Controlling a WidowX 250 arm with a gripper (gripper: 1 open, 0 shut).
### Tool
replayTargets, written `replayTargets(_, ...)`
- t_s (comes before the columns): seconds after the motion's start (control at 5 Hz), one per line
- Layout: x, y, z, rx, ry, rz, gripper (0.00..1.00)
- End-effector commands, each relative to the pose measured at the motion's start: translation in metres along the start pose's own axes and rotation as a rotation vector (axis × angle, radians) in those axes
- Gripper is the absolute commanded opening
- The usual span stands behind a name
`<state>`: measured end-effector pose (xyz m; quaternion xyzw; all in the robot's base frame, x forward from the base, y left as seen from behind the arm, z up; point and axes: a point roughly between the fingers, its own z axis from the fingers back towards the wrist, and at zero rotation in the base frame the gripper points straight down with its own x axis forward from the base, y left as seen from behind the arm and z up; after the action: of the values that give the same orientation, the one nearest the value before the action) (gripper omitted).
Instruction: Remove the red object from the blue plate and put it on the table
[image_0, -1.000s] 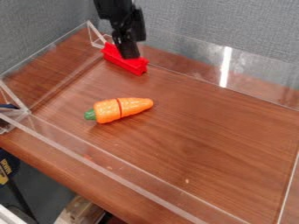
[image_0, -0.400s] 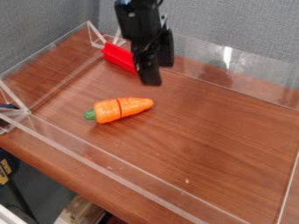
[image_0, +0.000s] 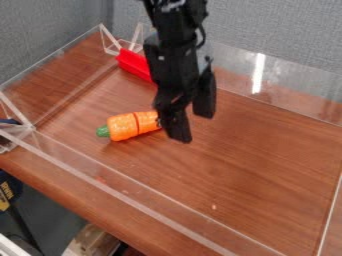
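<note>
At the far left corner of the table (image_0: 254, 180), here's the red object (image_0: 135, 64), a bright red, flat-sided oblong block lying on the reddish-brown wood grain, right by the clear acrylic wall (image_0: 274, 84), its right end cut off from view by the black arm. Next along, nearer the camera, the orange toy carrot (image_0: 131, 125) lies on its side, green tip pointing left, its narrow end running up to the arm's dark shape in this view. And then the gripper (image_0: 179, 122), black, hanging over the table with its tip end down; how wide it's open I can't tell from this angle, and whether anything is in it is hidden, but the red block is well away behind it.

Now the change: a second ago the gripper was up at the block, and the block's right end showed. It has swung right and toward the camera, while block and carrot have stayed put.
</note>
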<state>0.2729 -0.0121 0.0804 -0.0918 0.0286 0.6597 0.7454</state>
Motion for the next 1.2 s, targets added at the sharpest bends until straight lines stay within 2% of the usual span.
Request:
replayTargets(0.0,0.015,-0.014,0.022,-0.078,-0.021,0.036,1.0)
replayTargets(0.2,0.034,-0.025,0.029,-0.104,-0.043,0.177,1.0)
replayTargets(0.6,0.11,-0.03,0.056,-0.138,-0.044,0.257,1.0)
replayTargets(1.0,0.155,-0.082,0.041,-0.149,-0.058,0.284,1.0)
